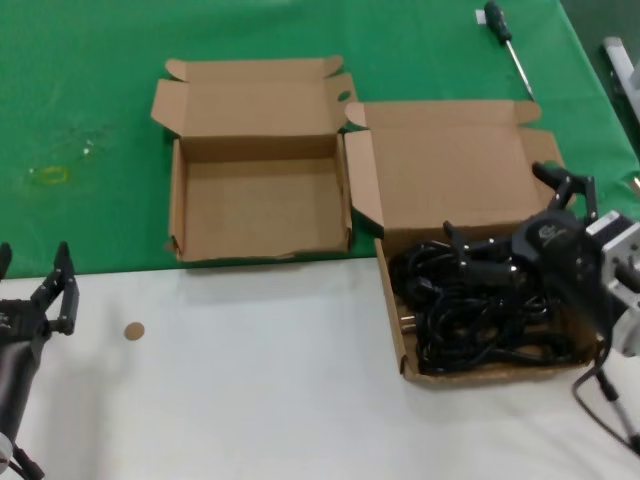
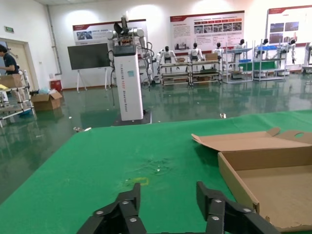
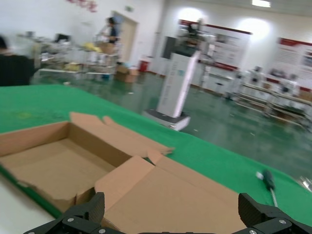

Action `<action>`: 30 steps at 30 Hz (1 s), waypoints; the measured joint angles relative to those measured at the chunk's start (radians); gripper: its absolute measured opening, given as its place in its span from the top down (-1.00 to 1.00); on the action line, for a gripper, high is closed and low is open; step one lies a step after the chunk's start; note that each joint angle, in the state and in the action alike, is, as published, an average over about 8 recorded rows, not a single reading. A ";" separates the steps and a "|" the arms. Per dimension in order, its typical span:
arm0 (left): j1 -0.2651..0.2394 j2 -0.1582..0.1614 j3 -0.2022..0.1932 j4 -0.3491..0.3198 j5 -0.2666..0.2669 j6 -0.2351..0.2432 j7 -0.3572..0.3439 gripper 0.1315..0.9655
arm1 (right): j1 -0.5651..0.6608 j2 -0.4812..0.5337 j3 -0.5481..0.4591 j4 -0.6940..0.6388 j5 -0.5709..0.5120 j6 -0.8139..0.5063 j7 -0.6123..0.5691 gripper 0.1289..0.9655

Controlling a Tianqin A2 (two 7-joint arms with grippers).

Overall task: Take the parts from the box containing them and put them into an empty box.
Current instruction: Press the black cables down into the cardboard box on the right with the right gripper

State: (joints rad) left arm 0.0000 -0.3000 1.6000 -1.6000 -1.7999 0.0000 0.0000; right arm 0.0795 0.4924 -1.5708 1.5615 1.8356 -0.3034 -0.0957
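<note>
Right now the right gripper (image 1: 520, 215) sits low over the wider cardboard box (image 1: 455, 170), its fingers spread wide apart, one fingertip near the hinged lid, the other out over the pile. Below it lies the cargo: a tangle of black cables (image 1: 470, 305) heaped in the tray of that box, which straddles the edge of the green cloth and the white table (image 1: 260, 380). Nothing is clamped yet; the spread looks like the set-up for a bite into the bundle, though whether the fingers already touch the cables is hard to say.

Just beside it, touching at the flap, the smaller cardboard box (image 1: 260, 205) lies with its lid folded back flat, and the right wrist view shows its bare floor, ready to receive. Lids laid open like this keep both trays reachable from above.

Over on the near left corner, the left gripper (image 2: 168, 207) waits, fingers apart, well clear of both boxes. A screwdriver (image 1: 507, 42) rests at the far edge of the cloth, and a small brown disc (image 1: 134, 331) lies on the white table, neither in play.
</note>
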 joint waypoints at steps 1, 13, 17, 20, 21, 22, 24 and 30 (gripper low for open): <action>0.000 0.000 0.000 0.000 0.000 0.000 0.000 0.00 | 0.011 0.016 0.001 -0.008 0.004 -0.025 -0.008 -1.00; 0.000 0.000 0.000 0.000 0.000 0.000 0.000 0.61 | 0.175 0.226 -0.065 -0.095 -0.002 -0.325 -0.084 -1.00; 0.000 0.000 0.000 0.000 0.000 0.000 0.000 0.74 | 0.238 0.282 -0.106 -0.121 -0.015 -0.433 -0.141 -1.00; 0.000 0.000 0.000 0.000 0.000 0.000 0.000 0.81 | 0.285 0.320 -0.139 -0.138 -0.027 -0.520 -0.196 -1.00; 0.000 0.000 0.000 0.000 0.000 0.000 0.000 0.83 | 0.302 0.332 -0.151 -0.144 -0.032 -0.550 -0.215 -1.00; 0.000 0.000 0.000 0.000 0.000 0.000 0.000 0.86 | 0.319 0.343 -0.164 -0.150 -0.038 -0.579 -0.232 -1.00; 0.000 0.000 0.000 0.000 0.000 0.000 0.000 0.90 | 0.355 0.365 -0.190 -0.161 -0.051 -0.637 -0.266 -1.00; 0.000 0.000 0.000 0.000 0.000 0.000 0.000 0.93 | 0.469 0.413 -0.267 -0.195 -0.103 -0.793 -0.349 -1.00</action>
State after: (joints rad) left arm 0.0000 -0.3000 1.6000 -1.6000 -1.7999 0.0000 -0.0001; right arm 0.5489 0.9053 -1.8381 1.3665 1.7325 -1.0963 -0.4447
